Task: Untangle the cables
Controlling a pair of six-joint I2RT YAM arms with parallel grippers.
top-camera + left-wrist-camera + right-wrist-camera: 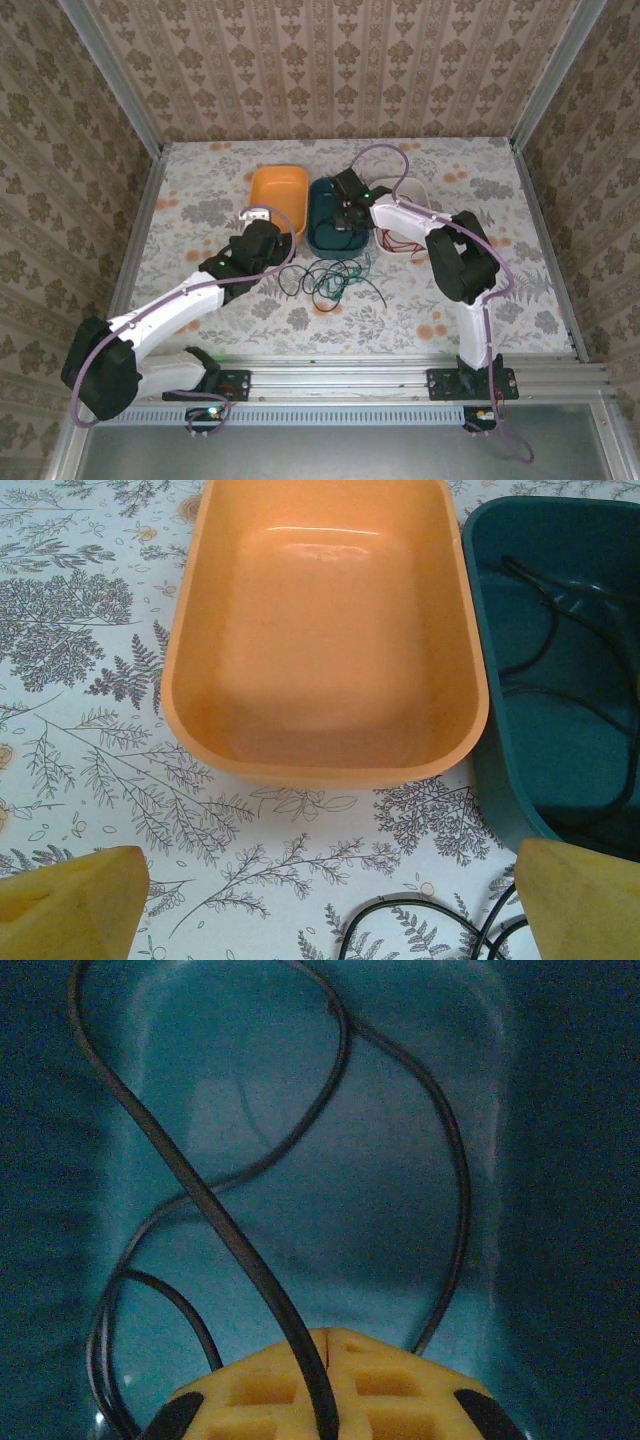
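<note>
Right wrist — right jaws pinch black cable in teal tub; left jaws spread.

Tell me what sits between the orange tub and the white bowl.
The teal tub, with a dark cable in it, stands between the orange tub and the white bowl; the top camera shows this.

Table w/ a pale floral cloth, metal rails along its left & right edges. Three tubs in a row towards the far edge, approx. centred: orange tub, teal tub right beside it, then a white tub nearer the right edge. Just on the near side of the teal one, mid-table, a loose tangle of thin cables, green & black, lying flat on the cloth.
</note>
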